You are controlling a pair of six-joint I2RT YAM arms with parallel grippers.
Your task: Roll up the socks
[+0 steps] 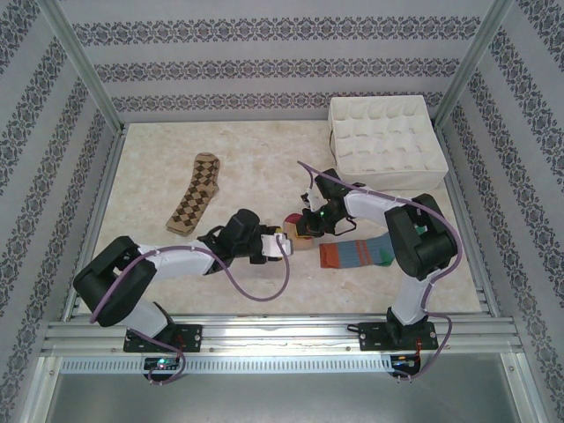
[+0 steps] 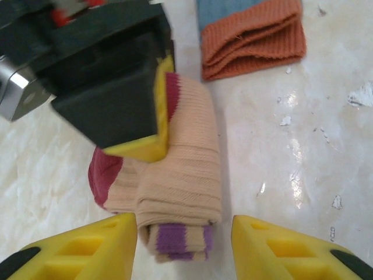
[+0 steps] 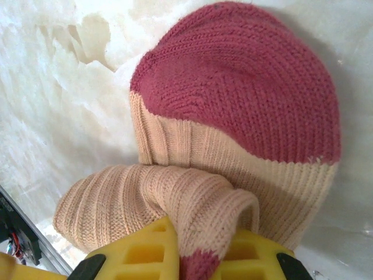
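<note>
Soft ribbed knit, peach with a dark red toe and heel: the peach sock [image 1: 296, 231] lies half rolled at the middle of the table [image 1: 264, 159], toward its near edge. The right claw [image 3: 198, 245] is clamped on a fold of the sock's loose end. The left claw [image 2: 183, 227] stands apart, its fingers flanking the roll. The fabric looks light, limp and springy, so it would likely unroll unless pinched across the whole bundle. The striped sock [image 1: 357, 256] lies flat toward the near right corner, and the argyle sock [image 1: 196, 196] lies left of centre.
</note>
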